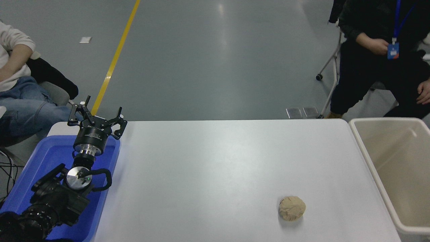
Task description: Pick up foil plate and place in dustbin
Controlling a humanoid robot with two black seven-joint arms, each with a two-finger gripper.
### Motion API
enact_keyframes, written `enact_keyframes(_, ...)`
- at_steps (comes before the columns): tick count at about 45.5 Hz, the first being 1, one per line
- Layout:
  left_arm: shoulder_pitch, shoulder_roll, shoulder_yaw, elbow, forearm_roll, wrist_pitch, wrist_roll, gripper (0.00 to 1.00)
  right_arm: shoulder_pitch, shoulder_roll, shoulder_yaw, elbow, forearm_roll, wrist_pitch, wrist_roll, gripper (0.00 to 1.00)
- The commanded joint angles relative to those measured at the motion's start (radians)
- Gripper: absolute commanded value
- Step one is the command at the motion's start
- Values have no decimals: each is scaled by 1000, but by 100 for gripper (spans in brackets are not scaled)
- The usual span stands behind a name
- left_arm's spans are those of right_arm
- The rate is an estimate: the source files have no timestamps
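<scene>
At lower left the left gripper [97, 112] hangs spread wide and empty over the blue tray [40, 158]. A crumpled paper ball [292, 208] lies on the counter [215, 168] near the dustbin [379, 174] at right.

Single cam, head view: mounted high on the robot's side, looking fwd and down over the white table [215, 161], far enough back to take in nearly the whole tabletop plus grey floor beyond. Left arm enters at lower left over the blue tray [50, 158], pointing away from the lens; the dustbin [376, 158] is cut off by the right edge, and two seated persons at the far side are cropped by the top corners. No 2nd view, so nothing shared betw. cams.
</scene>
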Motion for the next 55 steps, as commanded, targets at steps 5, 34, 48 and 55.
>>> enact_keyframes(5, 1, 0, 0, 0, 0, 0, 0, 99, 310, 51, -6, 129, -116, 115, 0, 100)
enact_keyframes(34, -1, 0, 1, 0, 0, 0, 0, 99, 617, 373, -307, 466, -154, 164, 0, 100)
enact_keyframes(48, 1, 0, 1, 0, 0, 0, 0, 99, 768, 454, -313, 578, -153, 617, -3, 100)
enact_keyframes(55, 1, 0, 0, 0, 0, 0, 0, 99, 834, 459, -336, 705, -153, 677, -3, 100)
